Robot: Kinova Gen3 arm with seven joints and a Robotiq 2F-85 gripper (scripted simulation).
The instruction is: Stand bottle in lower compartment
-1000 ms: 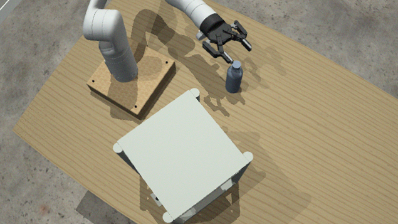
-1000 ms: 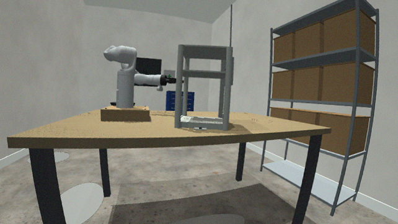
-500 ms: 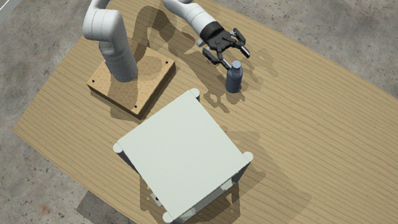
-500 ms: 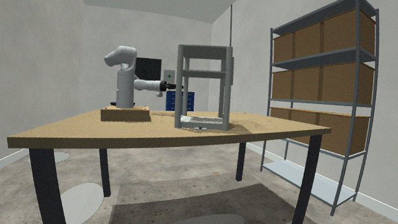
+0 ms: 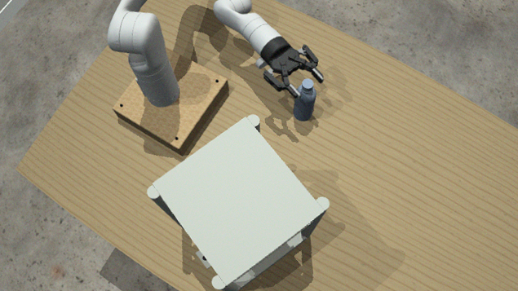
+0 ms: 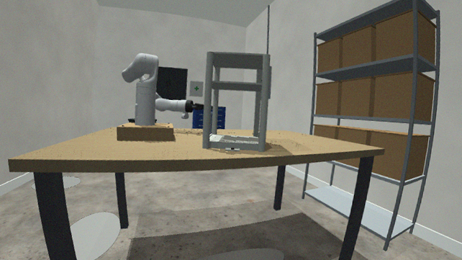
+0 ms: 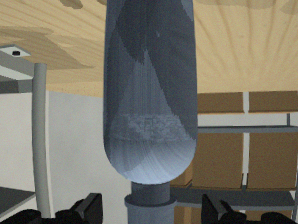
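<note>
The blue-grey bottle (image 5: 304,100) stands upright on the wooden table, cap up, to the right of the shelving unit's back corner. In the wrist view the bottle (image 7: 150,76) fills the middle of the picture, with its cap (image 7: 149,212) nearest my fingers. My gripper (image 5: 305,83) is open and lies level, with the fingertips on either side of the cap and not touching it. The shelving unit (image 5: 237,200) stands in the middle of the table; its open frame shows in the exterior view (image 6: 236,102). There the bottle is hidden.
The arm's wooden base block (image 5: 172,104) sits left of the bottle. The unit's posts (image 7: 36,129) show at the left of the wrist view. A tall rack with cardboard boxes (image 6: 373,98) stands beside the table.
</note>
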